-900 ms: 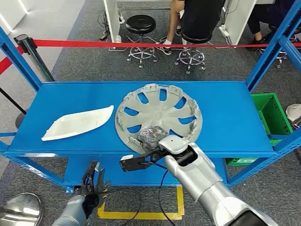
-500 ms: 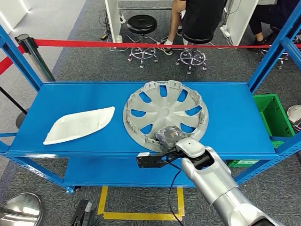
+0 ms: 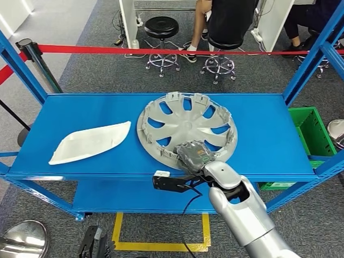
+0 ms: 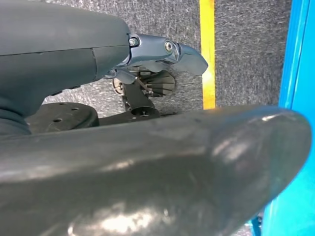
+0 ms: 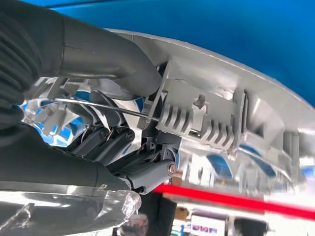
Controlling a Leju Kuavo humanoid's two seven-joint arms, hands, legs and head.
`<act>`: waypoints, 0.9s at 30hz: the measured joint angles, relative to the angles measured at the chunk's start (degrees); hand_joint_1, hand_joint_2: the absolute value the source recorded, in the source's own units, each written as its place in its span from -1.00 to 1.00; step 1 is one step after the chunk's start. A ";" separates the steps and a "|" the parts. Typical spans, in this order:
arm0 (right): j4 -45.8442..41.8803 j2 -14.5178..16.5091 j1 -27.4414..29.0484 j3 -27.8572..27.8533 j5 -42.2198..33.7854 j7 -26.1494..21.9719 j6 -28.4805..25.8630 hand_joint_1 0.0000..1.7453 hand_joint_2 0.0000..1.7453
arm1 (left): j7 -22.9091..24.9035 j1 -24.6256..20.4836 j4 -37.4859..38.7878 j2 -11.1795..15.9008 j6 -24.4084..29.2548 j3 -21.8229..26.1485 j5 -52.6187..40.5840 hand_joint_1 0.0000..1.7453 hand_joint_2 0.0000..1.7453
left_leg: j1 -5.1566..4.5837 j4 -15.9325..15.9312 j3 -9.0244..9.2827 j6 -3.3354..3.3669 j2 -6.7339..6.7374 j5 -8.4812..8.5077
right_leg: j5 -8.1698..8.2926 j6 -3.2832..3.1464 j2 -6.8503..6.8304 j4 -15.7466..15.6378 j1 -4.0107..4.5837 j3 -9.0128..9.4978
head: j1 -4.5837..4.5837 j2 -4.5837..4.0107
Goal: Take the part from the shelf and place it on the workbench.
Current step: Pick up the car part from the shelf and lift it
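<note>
Right hand: the right hand (image 3: 194, 155) grips the near rim of the round grey plastic wheel cover (image 3: 187, 129); in the right wrist view the thick thumb (image 5: 111, 59) lies over the rim's clip block while the darker fingers (image 5: 108, 140) curl in under it, so the edge is pinched between them.
Part: the wheel cover lies on the blue metal shelf (image 3: 259, 134), inner face up with its ribs and clips showing; the far edge appears tipped up a little, though I cannot tell whether the near edge has cleared the deck.
Why held so: a judgement only, but a rim grip suits a wide, thin disc, and taking the edge nearest the robot lets it be drawn off the shelf front.
Part to hand: the hand is at the cover's nearest edge, touching it, with the rest of the disc stretching away from the silver right arm (image 3: 239, 209).
Left hand: the left hand (image 3: 95, 244) hangs low over the grey floor near the yellow floor tape (image 3: 158, 246), well apart from the part; whether its fingers are spread or curled I cannot tell.
Beside the part: a white curved plastic panel (image 3: 89, 142) lies on the same shelf, to the left and apart from the cover.
Beyond: a red barrier tape (image 3: 121, 50) runs behind the shelf, with black stools (image 3: 161, 27) and seated people behind it; a green crate (image 3: 310, 129) stands at the right.
</note>
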 joint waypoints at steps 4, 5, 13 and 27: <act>-5.82 1.73 3.55 -2.84 -3.14 -0.72 -2.98 1.00 1.00 | 1.44 -0.21 0.01 -0.03 2.87 -1.32 3.47 -1.00 -1.00 | 0.00 0.00 -0.01 -0.01 0.00 -0.01 | -0.01 0.00 0.01 0.00 0.00 -0.03 | 0.00 0.00; -7.53 2.41 4.55 -3.64 -3.92 -0.92 -3.35 1.00 1.00 | 2.13 -0.36 0.01 -0.03 3.72 -1.96 4.58 -1.00 -1.00 | 0.00 0.00 -0.01 -0.01 0.01 -0.01 | -0.01 0.00 0.01 0.00 0.00 -0.04 | -0.01 0.00; -19.68 5.81 11.86 -10.07 -9.29 -3.19 -9.03 1.00 1.00 | 0.46 -0.13 0.05 0.49 3.48 -3.98 2.96 -1.00 -1.00 | 0.02 0.00 -0.07 -0.01 -0.03 -0.02 | -0.09 -0.04 -0.06 0.00 0.02 -0.04 | 0.01 0.00; -31.76 8.90 17.48 -18.03 -13.46 -6.92 -13.76 1.00 1.00 | -2.44 -2.02 0.98 -0.10 2.82 5.18 -6.97 -1.00 -1.00 | 0.01 0.00 -0.11 -0.01 -0.01 -0.08 | -0.09 -0.04 -0.02 -0.01 0.01 -0.14 | 0.00 0.00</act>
